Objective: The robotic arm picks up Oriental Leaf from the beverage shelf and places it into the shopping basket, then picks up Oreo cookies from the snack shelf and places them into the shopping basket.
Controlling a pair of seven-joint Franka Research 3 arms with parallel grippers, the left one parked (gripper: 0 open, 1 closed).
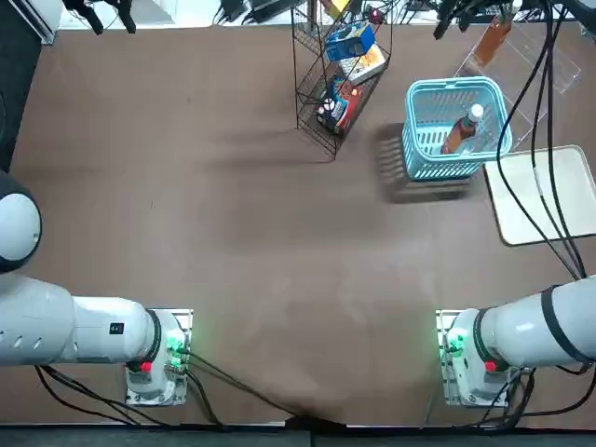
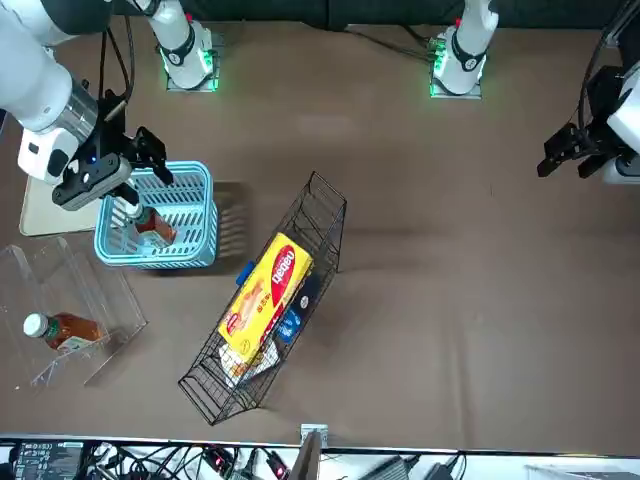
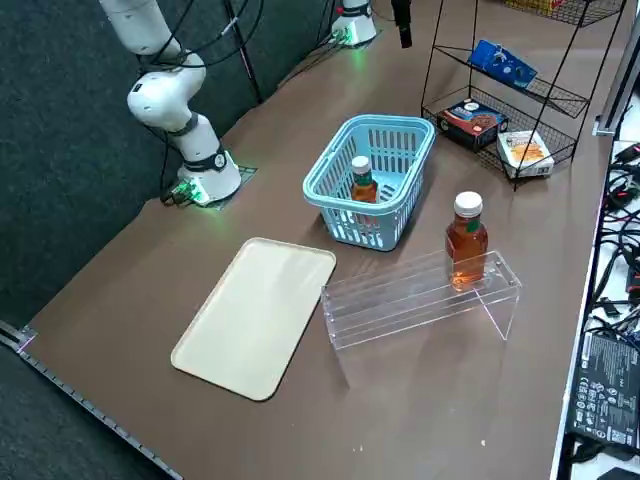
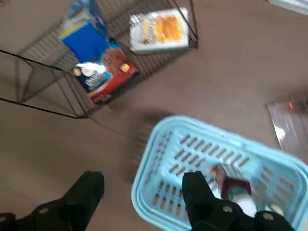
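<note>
Blue Oreos (image 1: 350, 42) sit on the wire rack (image 1: 314, 119), leftward and farther out from the basket (image 1: 454, 82); the right gripper (image 4: 144, 185), fingers wide apart and empty, hangs by the basket, so the reach should go left.

Right gripper (image 2: 144, 172): hanging right over the basket, black fingers spread apart, white robotic arm (image 2: 45, 100) reaching in from the robot's base side
Shopping basket (image 2: 205, 215): light blue, slotted, sitting on the table (image 2: 450, 300) beside the cream tray (image 2: 55, 212)
Basket contents: one amber Oriental Leaf (image 2: 157, 228), white cap and all, lying tilted
Beverage shelf (image 2: 118, 300): clear plastic, toward the table corner at the robot's far right, with another amber bottle (image 2: 72, 331) on it
Snack shelf (image 2: 322, 225): black wire, slanted, lower end nearest the far table edge, yellow pack with red label (image 2: 265, 297) up top
</note>
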